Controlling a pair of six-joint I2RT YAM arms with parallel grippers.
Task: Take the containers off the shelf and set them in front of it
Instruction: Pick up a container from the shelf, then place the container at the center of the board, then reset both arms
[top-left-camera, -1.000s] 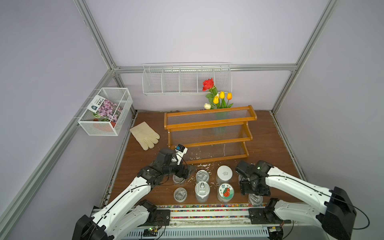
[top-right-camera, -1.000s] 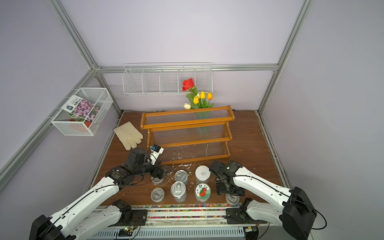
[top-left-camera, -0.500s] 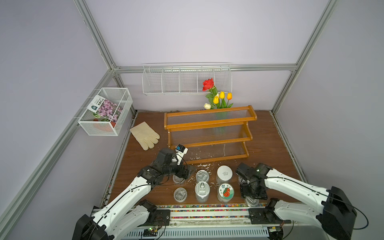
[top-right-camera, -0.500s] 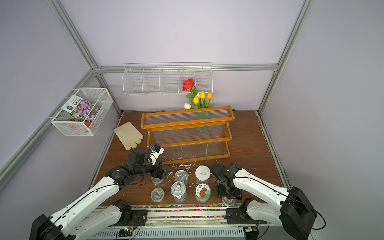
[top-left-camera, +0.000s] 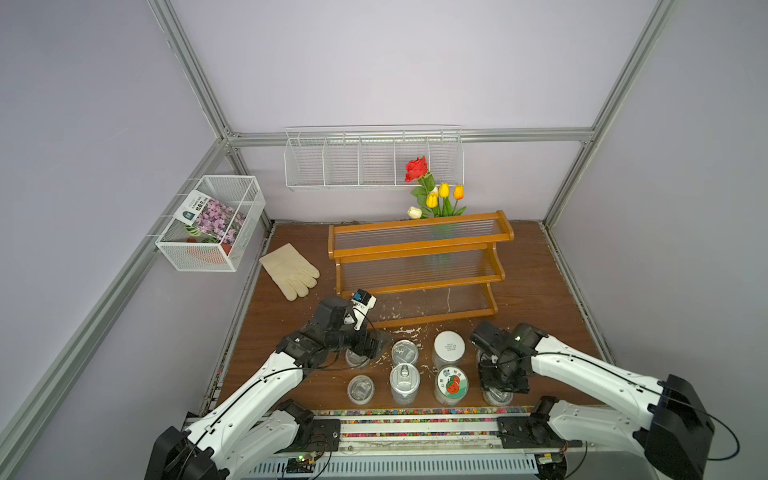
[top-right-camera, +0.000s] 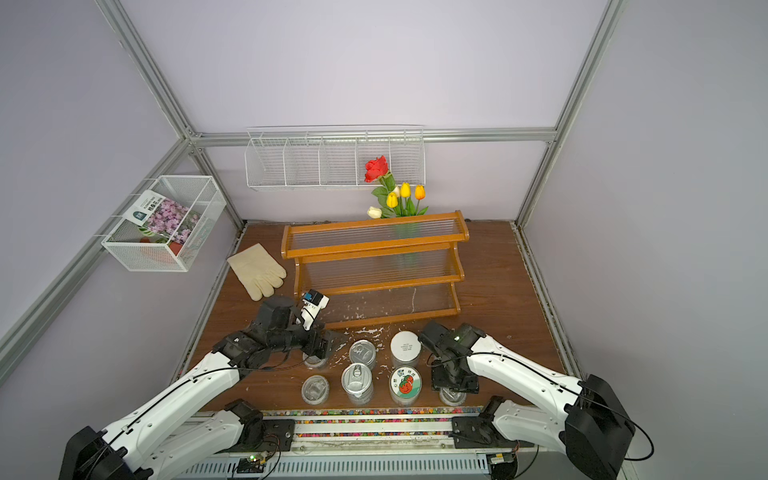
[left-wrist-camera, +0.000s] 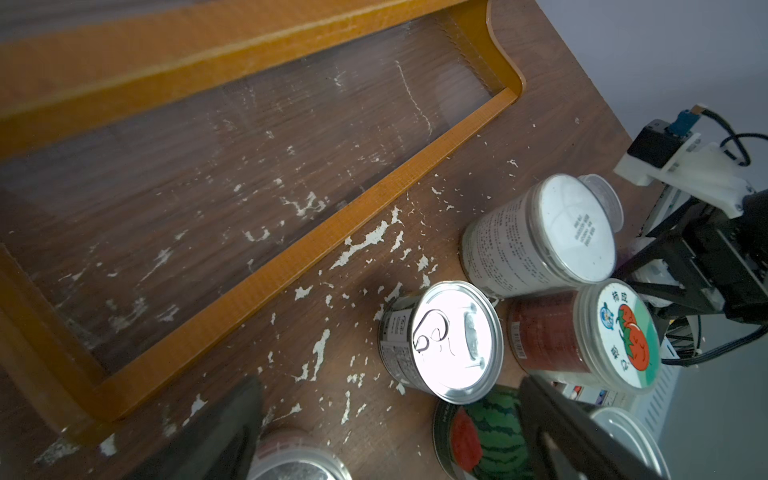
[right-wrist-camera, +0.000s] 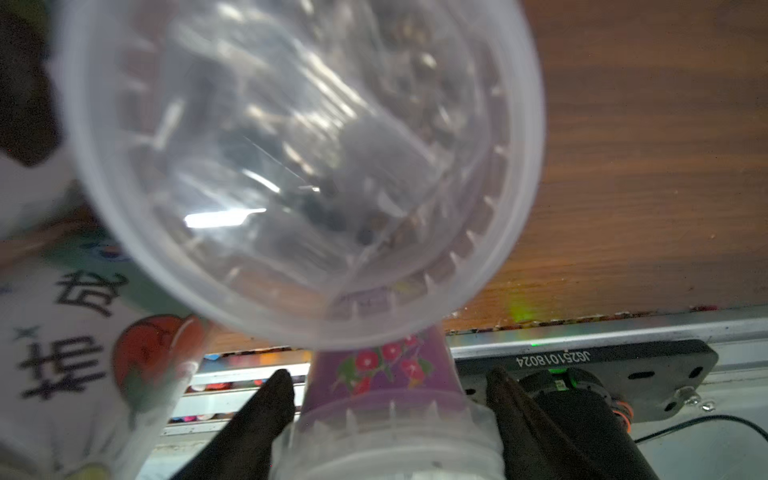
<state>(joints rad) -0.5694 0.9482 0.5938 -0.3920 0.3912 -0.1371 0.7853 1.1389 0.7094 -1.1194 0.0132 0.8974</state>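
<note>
Of the two pincers, the right pincer (top-left-camera: 500, 384) is found at the lower right of a top view, set down over a clear cup (top-left-camera: 497, 400) in the front row. In the right wrist view its black fingers (right-wrist-camera: 266, 415) are placed on either side of that cup's ribbed lid, close against it. The cup is gripped. The left pincer (top-left-camera: 372, 348) is held wide apart at lower centre-left, over a second clear cup (top-left-camera: 356, 360), with nothing clasped.

Along the front row, a third clear cup (top-left-camera: 360, 388), a silver tin (top-left-camera: 404, 381) and the fruit-lidded jar (top-left-camera: 452, 384) are lined up left to right near the bottom edge. Just behind them another silver tin (top-left-camera: 404, 352) and the white-lidded jar (top-left-camera: 449, 345) are stood. A fourth clear cup (left-wrist-camera: 602, 193) is partly hidden behind that jar in the left wrist view.

All are set on the brown table (top-left-camera: 532, 291), amid white flecks, in front of the shelf (top-left-camera: 415, 246) at centre frame. Further back, a pale glove (top-left-camera: 291, 270) is laid to the shelf's left, and flowers (top-left-camera: 436, 195) are seen behind it.
</note>
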